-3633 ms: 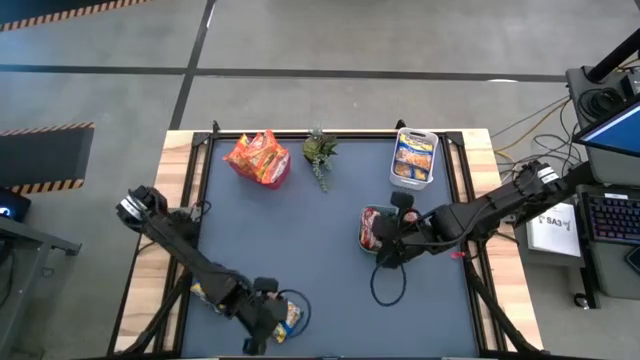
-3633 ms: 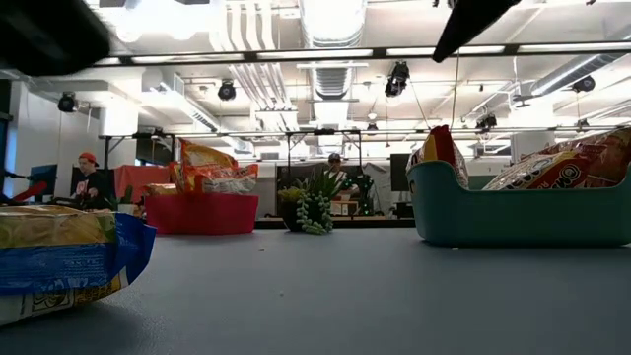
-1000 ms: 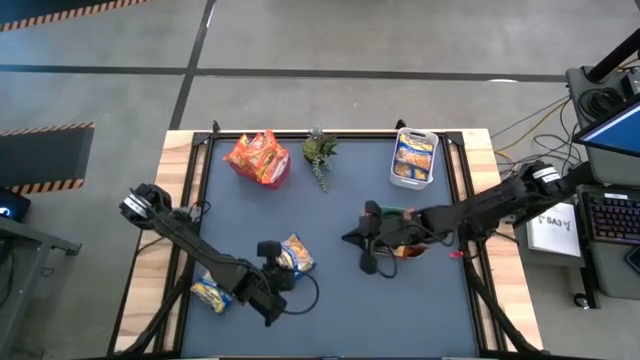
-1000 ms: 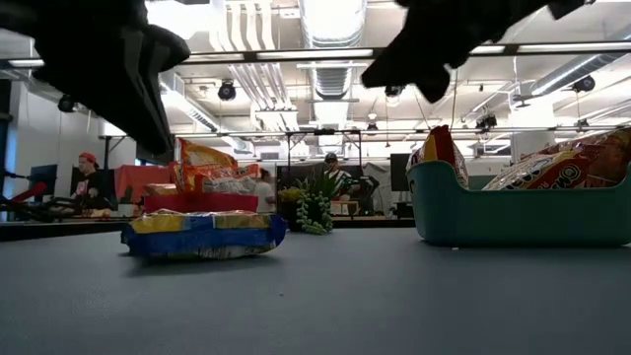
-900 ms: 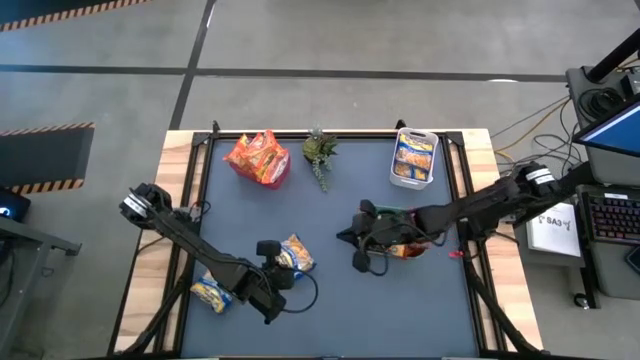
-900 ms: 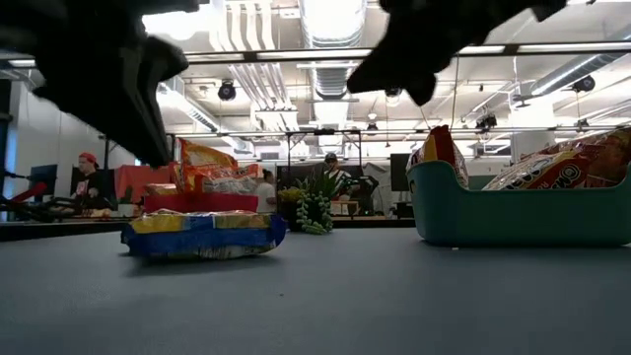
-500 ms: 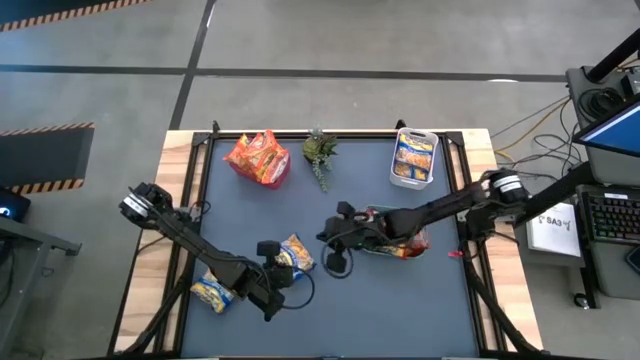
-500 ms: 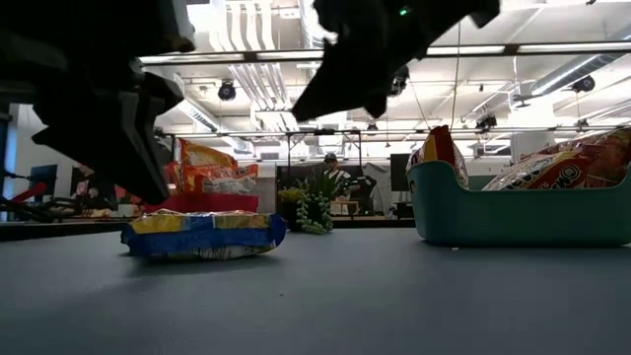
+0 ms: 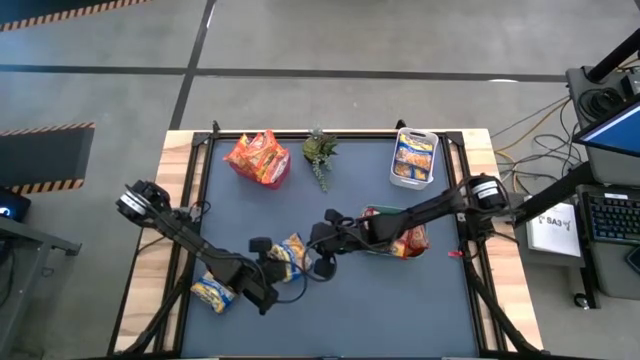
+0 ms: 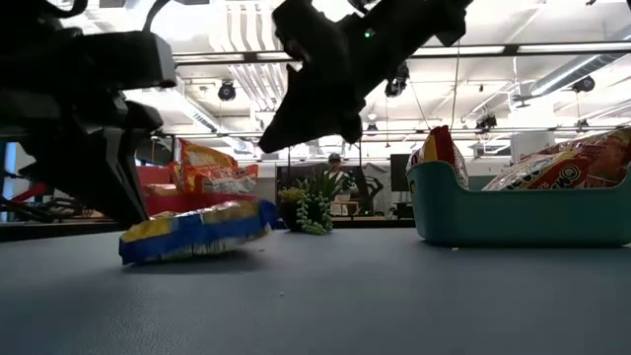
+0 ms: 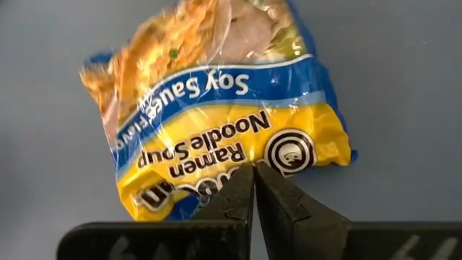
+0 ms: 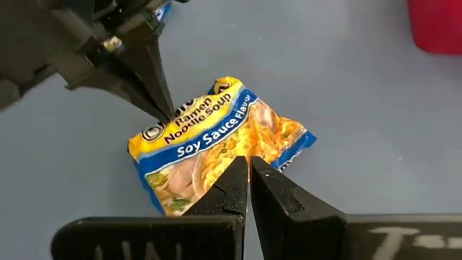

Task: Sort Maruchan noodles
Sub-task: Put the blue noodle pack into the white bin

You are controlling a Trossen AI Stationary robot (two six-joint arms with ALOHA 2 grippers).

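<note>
The yellow-and-blue noodle packet (image 9: pixel 294 254) lies near the middle of the table (image 9: pixel 340 300), a little toward the left arm's side. In the low view its far end now stands a little off the table, while half a second ago it lay flat. Both grippers are at it. The left gripper (image 11: pixel 253 173) has its fingers fully together and its tips press on the yellow edge of the packet; it seems to hold only a thin piece of the wrapper, or only to push on it, I cannot tell which. The right gripper (image 12: pixel 249 167) is also fully closed and holds nothing. Over the last second the right arm has reached from the teal bin (image 9: pixel 385 213) across the table, and its tips now sit at the opposite edge of the same packet.

In my judgement the two arms work together to turn or lift this packet, so that one of them can take it properly. A second yellow-and-blue packet (image 9: pixel 211 293) waits at the left edge of the table. The white tray (image 9: pixel 414 158) at the far side already has the same kind inside, so this packet probably belongs there. Orange packets (image 9: pixel 258 156) are heaped at the far left, and red ones (image 9: pixel 411 241) fill the teal bin.
</note>
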